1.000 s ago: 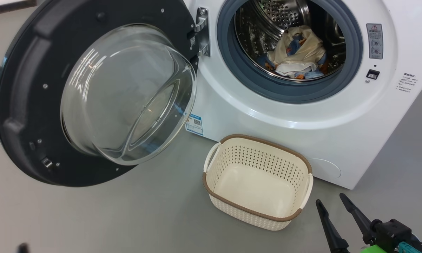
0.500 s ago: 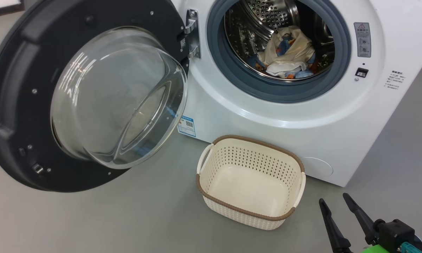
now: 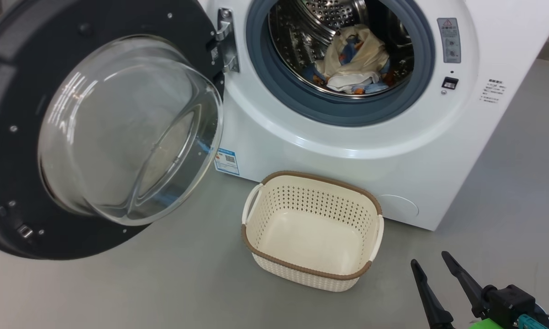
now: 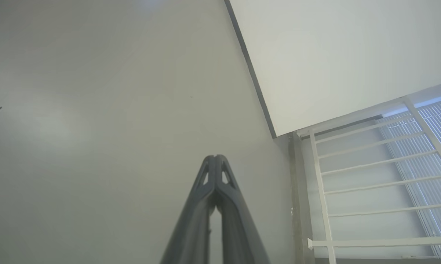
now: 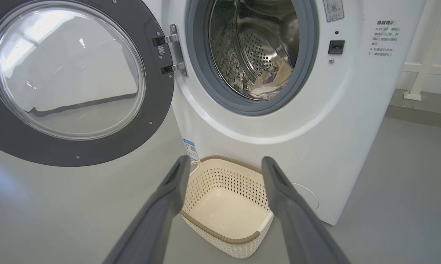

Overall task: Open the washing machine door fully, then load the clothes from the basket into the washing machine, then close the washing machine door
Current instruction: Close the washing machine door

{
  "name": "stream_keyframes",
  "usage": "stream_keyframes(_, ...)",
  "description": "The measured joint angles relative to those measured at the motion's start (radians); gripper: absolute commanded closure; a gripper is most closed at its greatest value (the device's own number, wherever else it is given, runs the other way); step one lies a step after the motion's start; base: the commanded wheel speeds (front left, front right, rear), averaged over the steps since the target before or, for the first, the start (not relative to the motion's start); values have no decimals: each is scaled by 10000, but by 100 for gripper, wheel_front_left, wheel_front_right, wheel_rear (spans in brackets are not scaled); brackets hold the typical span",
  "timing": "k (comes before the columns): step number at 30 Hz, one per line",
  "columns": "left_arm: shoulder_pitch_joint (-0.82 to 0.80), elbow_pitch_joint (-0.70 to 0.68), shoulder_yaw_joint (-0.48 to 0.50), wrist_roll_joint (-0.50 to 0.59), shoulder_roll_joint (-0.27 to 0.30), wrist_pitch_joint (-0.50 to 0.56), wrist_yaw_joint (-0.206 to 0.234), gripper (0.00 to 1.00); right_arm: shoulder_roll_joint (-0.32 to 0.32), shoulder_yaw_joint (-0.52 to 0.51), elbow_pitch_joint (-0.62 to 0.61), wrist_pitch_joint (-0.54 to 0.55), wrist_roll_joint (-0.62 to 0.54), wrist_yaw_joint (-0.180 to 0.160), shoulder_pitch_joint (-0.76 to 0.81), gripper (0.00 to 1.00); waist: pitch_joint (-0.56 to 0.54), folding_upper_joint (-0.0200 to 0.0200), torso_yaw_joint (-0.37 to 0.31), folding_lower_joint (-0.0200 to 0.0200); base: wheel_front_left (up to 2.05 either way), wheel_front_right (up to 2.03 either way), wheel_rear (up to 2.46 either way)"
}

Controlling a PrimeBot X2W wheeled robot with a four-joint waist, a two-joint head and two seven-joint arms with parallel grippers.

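Note:
The white washing machine [image 3: 343, 151] [image 5: 316, 121] stands ahead with its door [image 3: 96, 128] [image 5: 70, 77] swung wide open to the left. Cream and blue clothes [image 3: 352, 64] [image 5: 270, 82] lie inside the steel drum. On the floor in front of the machine sits the cream basket [image 3: 311, 228] [image 5: 228, 205], with nothing in it. My right gripper [image 3: 430, 261] [image 5: 226, 163] is open at the lower right of the head view, to the right of the basket and apart from it. My left gripper [image 4: 215, 157] is shut on nothing, pointing at bare grey floor.
Grey floor [image 3: 187, 283] surrounds the machine and basket. A blue label sticker [image 3: 225, 161] is on the machine's lower left front. In the left wrist view a white wall [image 4: 334, 55] and a white railing [image 4: 371, 183] lie to the right.
The whole head view has shifted: machine, door and basket sit further left in it, so the camera has turned. The right gripper keeps its place and stays open.

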Motion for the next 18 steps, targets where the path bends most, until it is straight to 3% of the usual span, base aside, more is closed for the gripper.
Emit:
stream_keyframes(8, -854, 589, 263, -405, 656, 320, 272, 100, -148, 130, 44, 0, 2, 0, -97, 0, 164, 0, -395, 0, 0, 0, 0)
stream_keyframes(18, -2911, 744, 205, -982, 1570, 963, -36, 100, -326, 399, 105, 0, 10, 0, -223, 0, 264, 0, -833, 0, 0, 0, 0)
